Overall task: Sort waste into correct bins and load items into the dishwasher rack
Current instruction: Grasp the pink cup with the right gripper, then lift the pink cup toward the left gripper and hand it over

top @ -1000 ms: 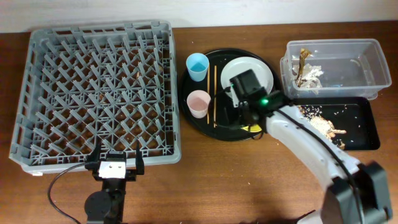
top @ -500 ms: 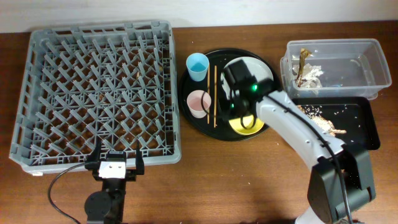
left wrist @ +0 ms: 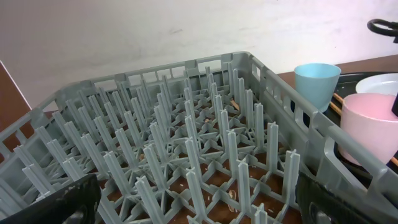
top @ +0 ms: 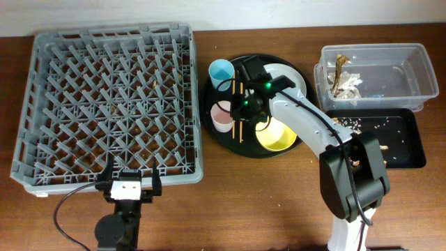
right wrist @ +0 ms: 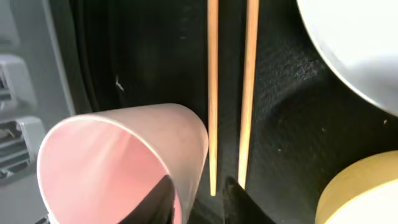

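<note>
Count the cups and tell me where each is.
2. The light blue cup is at the round black tray's upper left; the pinkish-white cup is just below it, left of the chopsticks.

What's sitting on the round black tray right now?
Blue cup, pink cup, two chopsticks, a pale plate and a yellow bowl. The right arm hides part of the plate and chopsticks.

Brown wooden tabletop (top: 279, 202): grey pegged rack (top: 111, 97) left; round black tray (top: 224, 141) centre; clear tub (top: 390, 73) and black rectangular tray (top: 401, 143) right.

Even bright light, soft shadows (wrist close-ups slightly blurry).
</note>
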You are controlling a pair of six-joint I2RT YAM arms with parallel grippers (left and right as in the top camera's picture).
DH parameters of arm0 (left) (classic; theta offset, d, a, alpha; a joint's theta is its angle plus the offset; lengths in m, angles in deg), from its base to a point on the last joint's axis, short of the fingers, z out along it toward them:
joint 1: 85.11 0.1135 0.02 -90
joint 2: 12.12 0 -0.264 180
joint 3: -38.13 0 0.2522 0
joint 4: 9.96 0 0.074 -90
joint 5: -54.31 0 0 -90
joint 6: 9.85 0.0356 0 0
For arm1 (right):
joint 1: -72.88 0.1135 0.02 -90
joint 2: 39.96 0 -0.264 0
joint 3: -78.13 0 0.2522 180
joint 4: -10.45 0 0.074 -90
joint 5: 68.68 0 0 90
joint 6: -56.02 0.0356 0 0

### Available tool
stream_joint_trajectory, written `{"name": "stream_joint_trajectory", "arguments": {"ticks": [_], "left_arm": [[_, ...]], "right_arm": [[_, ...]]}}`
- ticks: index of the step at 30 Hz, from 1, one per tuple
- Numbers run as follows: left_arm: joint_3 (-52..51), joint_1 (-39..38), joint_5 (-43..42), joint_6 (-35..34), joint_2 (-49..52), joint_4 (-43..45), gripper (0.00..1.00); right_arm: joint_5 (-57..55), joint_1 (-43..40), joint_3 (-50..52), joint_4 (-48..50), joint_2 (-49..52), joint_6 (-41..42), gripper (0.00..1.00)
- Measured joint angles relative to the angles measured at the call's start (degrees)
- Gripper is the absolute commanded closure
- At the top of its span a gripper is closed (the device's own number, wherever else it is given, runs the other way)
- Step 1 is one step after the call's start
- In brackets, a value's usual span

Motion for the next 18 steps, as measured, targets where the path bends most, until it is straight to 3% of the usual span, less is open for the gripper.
{"name": "stream_joint_trajectory", "arguments": {"ticks": [2, 9, 14, 18], "left_arm": [[0.0, 0.0, 0.0, 0.0, 0.0, 0.0, 0.01], [0.0, 0.0, 0.0, 0.0, 0.0, 0.0, 0.00], [0.0, 0.0, 0.0, 0.0, 0.0, 0.0, 0.01], [0.0, 0.0, 0.0, 0.0, 0.0, 0.0, 0.01]], "right_arm": [[0.3, 0.0, 0.0, -0.1, 0.0, -0.3, 0.96], [1.9, -0.1, 0.0, -1.0, -1.0, 0.0, 0.96], [3.0, -4.3, -0.1, -7.7, -13.7, -0.6, 0.96], [7.3, -6.9, 0.0, -9.1, -14.1, -4.0, 0.96]]}}
